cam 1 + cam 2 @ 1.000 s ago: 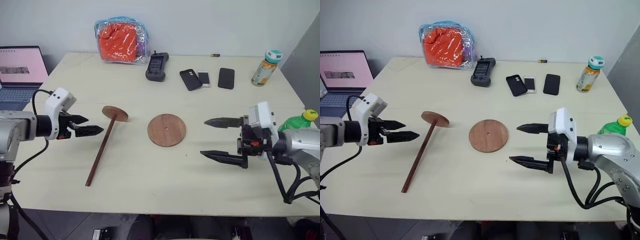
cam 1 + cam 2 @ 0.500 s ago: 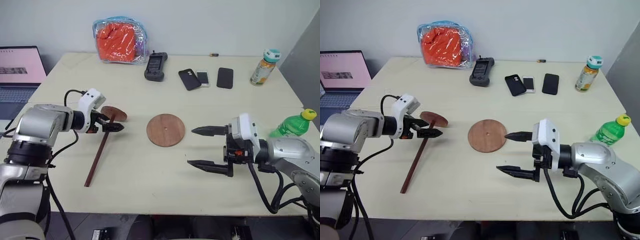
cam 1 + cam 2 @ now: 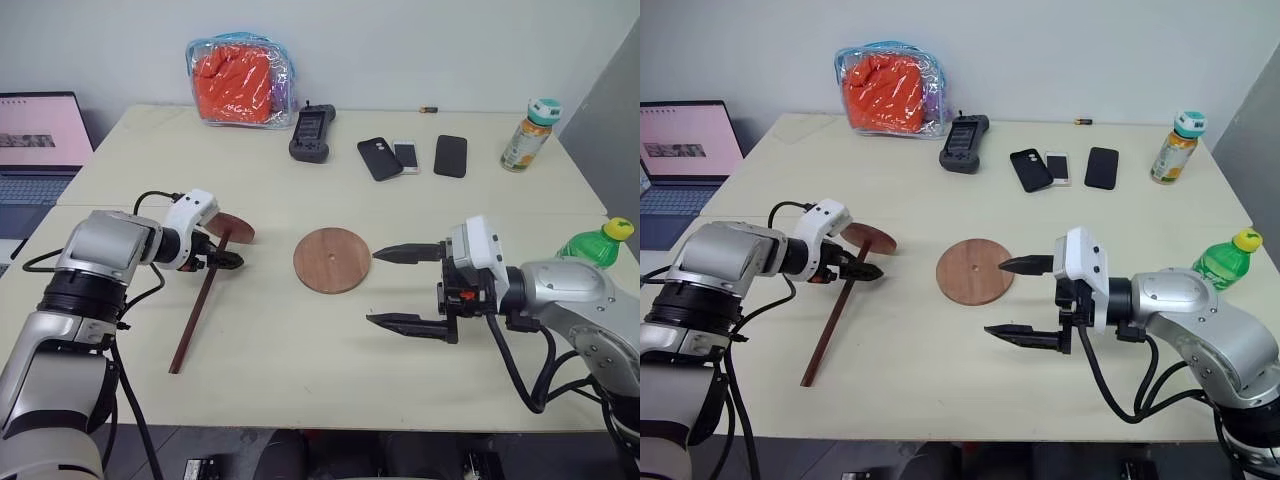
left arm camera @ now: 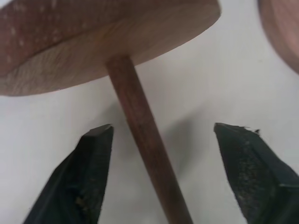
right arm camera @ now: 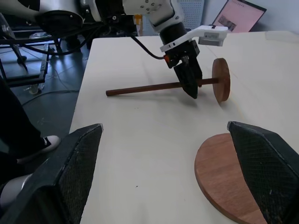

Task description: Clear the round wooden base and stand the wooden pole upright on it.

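Pole [image 3: 205, 300] flat on table [image 3: 300, 380], left of bare base [image 3: 332, 260]. Left gripper [image 4: 163, 154] jaws spread astride pole near its disc; right gripper [image 3: 395, 287] jaws spread, empty. Clear bag [image 3: 240, 80] holds orange stuff.

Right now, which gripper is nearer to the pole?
Left. The left gripper has its fingers on either side of the pole, near its disc end. The right gripper is to the right of the base.
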